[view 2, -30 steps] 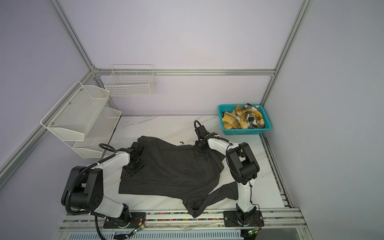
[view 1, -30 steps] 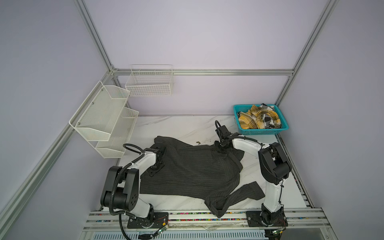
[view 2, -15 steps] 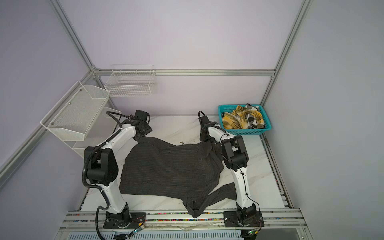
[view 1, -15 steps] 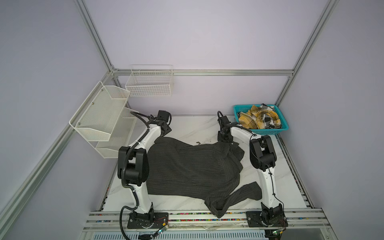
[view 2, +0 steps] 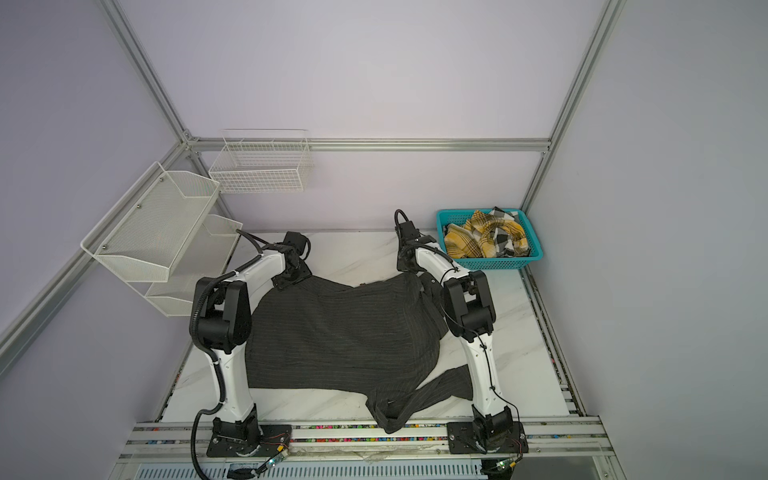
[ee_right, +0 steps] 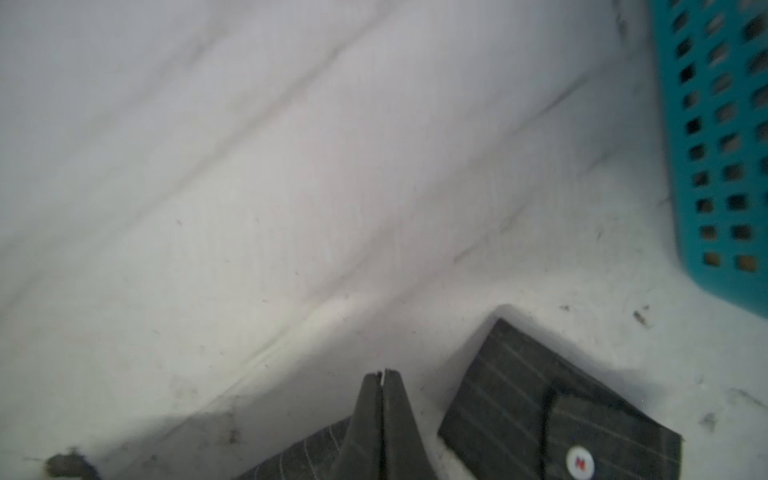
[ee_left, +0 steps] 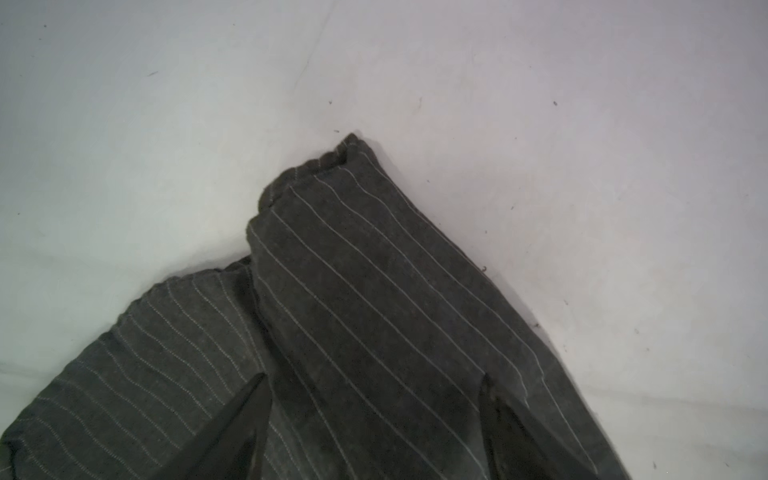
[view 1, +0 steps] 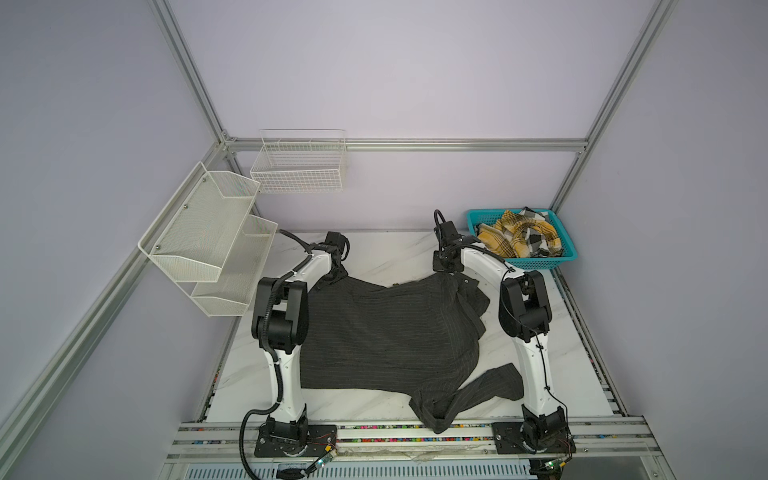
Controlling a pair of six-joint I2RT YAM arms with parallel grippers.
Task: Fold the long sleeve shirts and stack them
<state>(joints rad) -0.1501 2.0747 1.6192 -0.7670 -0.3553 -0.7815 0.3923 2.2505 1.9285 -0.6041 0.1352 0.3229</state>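
Room: lilac walls, aluminium frame, white marble table (view 1: pixel 390 251) under both arms.
Dark shirt: (view 1: pixel 386 332) lies spread over the table's middle and is rumpled along its 3 o'clock side.
Sleeve: (view 1: pixel 469 395) trails to 5 o'clock, with its bend over the front rail.
Plaid shirt: (view 1: pixel 519 237) sits bunched in the basket (view 1: pixel 528 262) at 1 o'clock and looks untouched.
Left gripper: (ee_left: pixel 372 376) is at the dark shirt's 11 o'clock corner. Its jaws are spread and straddle a doubled-over flap, pinching nothing.
Right gripper: (ee_right: pixel 382 374) is at the 1 o'clock corner, near the basket. Its jaws are pressed together and the tips poke past the hem over bare table. No cloth shows between the tips, and I cannot tell whether any is caught lower down.
Step (judged): pulling the dark shirt's far edge toward 12 o'clock to straighten it.
Risk 1: the right gripper may have closed on nothing. The pull would then leave the far edge crooked.
Risk 2: the left gripper may catch only the flap's top layer. The under layer would drop out and the edge would go crooked.
Risk 3: the overhanging sleeve could slide off at 5 o'clock and drag the body with it.
Risk 4: a right-arm swing toward 2 o'clock could knock the basket.
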